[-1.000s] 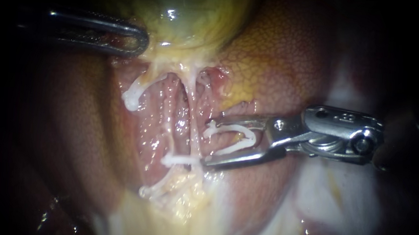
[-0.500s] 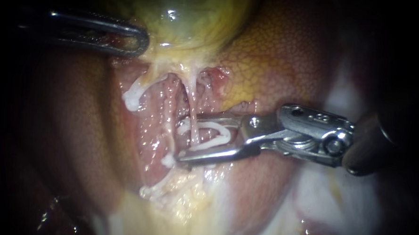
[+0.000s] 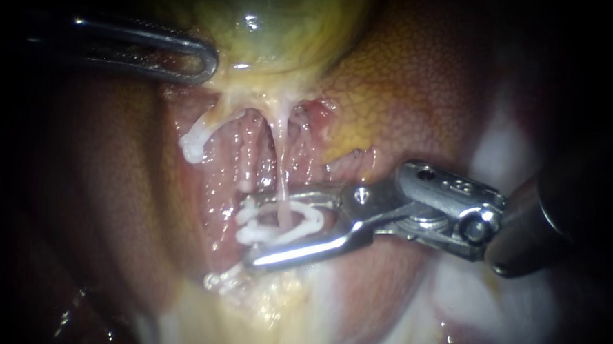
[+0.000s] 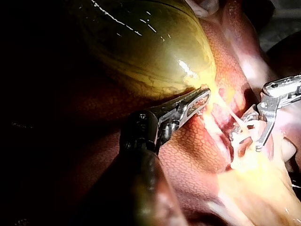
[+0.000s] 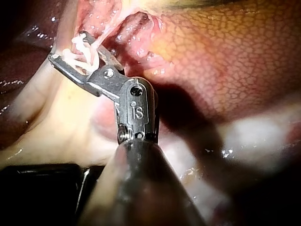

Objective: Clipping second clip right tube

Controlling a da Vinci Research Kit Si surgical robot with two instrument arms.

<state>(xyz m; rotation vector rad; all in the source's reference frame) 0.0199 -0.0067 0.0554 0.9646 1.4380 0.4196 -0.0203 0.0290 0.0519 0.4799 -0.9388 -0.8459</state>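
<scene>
- Right tube (image 3: 280,165): a pale strand at frame centre, running down from the gallbladder (image 3: 285,19) and passing between the right instrument's (image 3: 263,227) jaws.
- Those jaws stand apart, both bearing on one white clip (image 3: 306,219) that straddles the tube.
- Left instrument (image 3: 204,63), upper left: jaws closed on the gallbladder's lower edge.
- Surface: mottled, wet liver (image 3: 407,80); the surroundings are dark.
- Count: two instruments.

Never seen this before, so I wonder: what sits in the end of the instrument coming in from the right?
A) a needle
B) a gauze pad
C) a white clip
C: the right instrument carries a white clip, with a thin tube crossing it.
</scene>
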